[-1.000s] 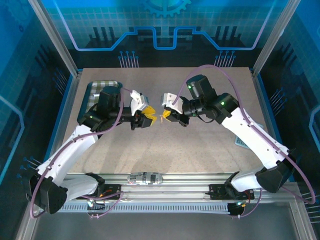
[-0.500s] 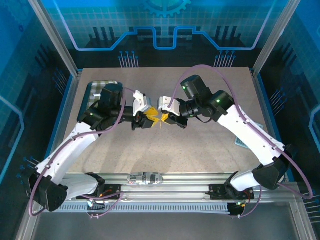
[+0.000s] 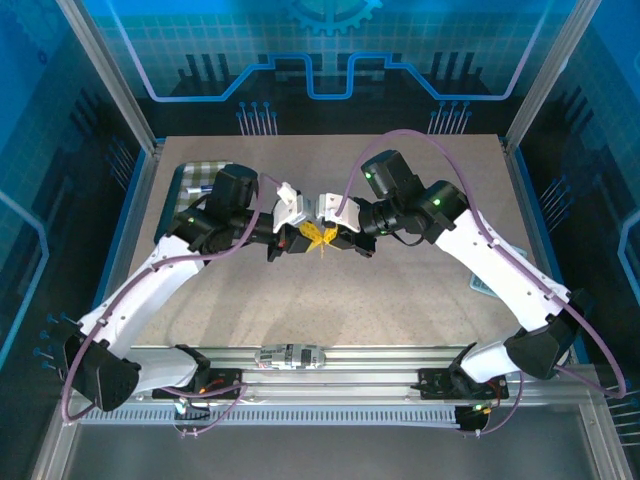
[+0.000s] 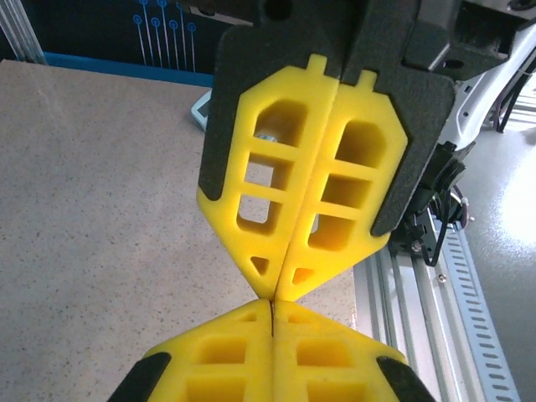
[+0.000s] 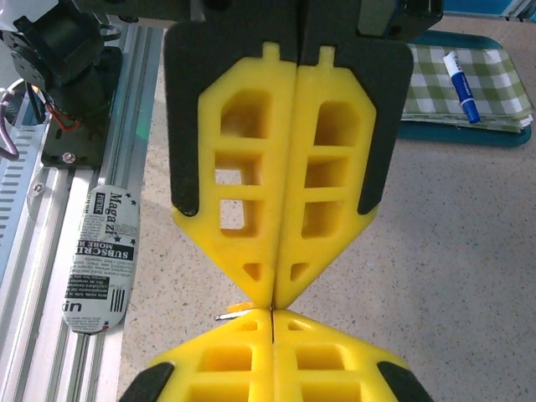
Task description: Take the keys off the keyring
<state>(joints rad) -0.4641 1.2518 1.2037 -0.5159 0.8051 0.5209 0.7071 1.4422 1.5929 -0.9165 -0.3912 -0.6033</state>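
Observation:
My two grippers meet tip to tip above the middle of the table (image 3: 400, 290). The left gripper (image 3: 303, 236) has its yellow fingers pressed together (image 4: 273, 306). The right gripper (image 3: 334, 235) is also shut (image 5: 273, 315). At the seam between the tips, the small yellow-orange keyring (image 5: 244, 307) sticks out on one side. A thin grey metal sliver of the key (image 5: 228, 316) lies just beneath it. In the top view the keyring (image 3: 321, 238) shows as a yellow bit hanging between the tips. What sits inside the left gripper's fingers is hidden.
A green checked cloth on a dark tray (image 3: 196, 186) lies at the back left, with a blue and white marker (image 5: 461, 77) on it. A newspaper-print pouch (image 3: 290, 355) rests on the aluminium rail at the near edge. A pale blue object (image 3: 486, 285) lies under the right arm.
The left gripper has advanced to the right until its tips touch the right gripper's tips. The right gripper moved slightly left at first with the keyring, then held still.

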